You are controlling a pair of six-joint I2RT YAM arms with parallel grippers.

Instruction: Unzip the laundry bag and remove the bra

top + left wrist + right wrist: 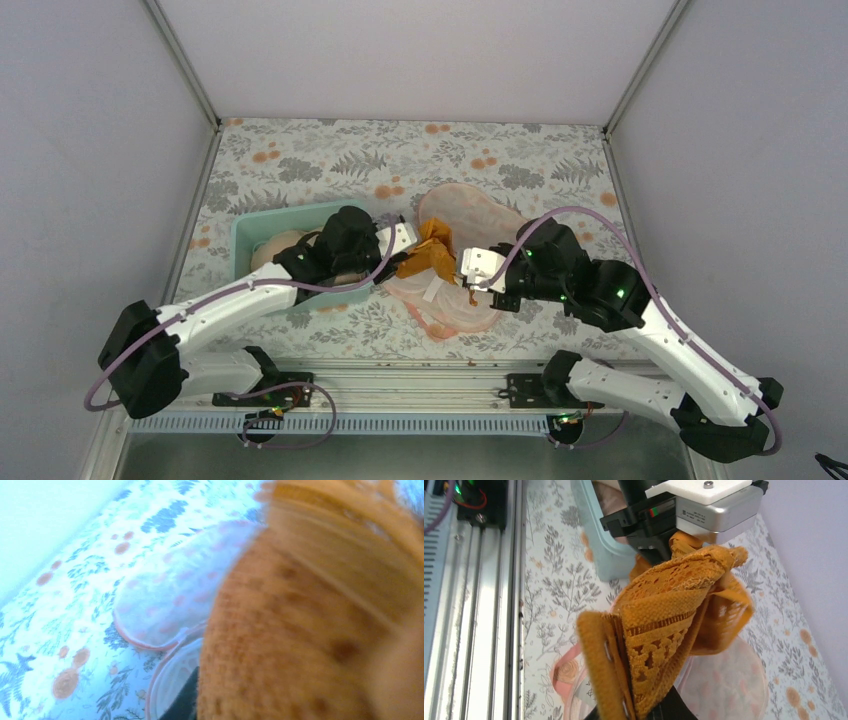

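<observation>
Bra (432,256) held above bag (480,215) on bench (300,165), clamped by left gripper (411,245) at left end, by right gripper (463,269) at right end; both closed on it.

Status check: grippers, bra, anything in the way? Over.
Left gripper and right gripper both shut on the bra. Bra held above the opened laundry bag. Teal tub sits left, not in the way.
</observation>
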